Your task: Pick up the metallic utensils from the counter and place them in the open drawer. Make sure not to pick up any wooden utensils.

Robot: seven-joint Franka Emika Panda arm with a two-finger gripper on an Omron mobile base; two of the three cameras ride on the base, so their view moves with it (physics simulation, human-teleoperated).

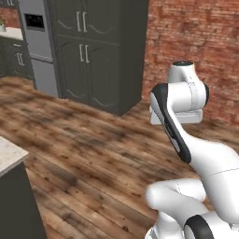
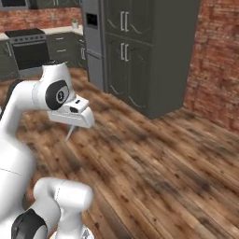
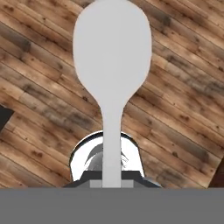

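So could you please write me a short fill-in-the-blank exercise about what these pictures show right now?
1. The gripper is shut on a grey metal ____.
2. The utensil's rounded head hangs above a ____ plank floor.
3. The wall behind the tall dark cabinets is red ____.

Missing words: spoon; wooden; brick

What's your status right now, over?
Gripper shut on metallic utensil, head pointing away from hand. Arm carried over wooden floor. Counter corner at left; open drawer not sighted. Nothing blocking.
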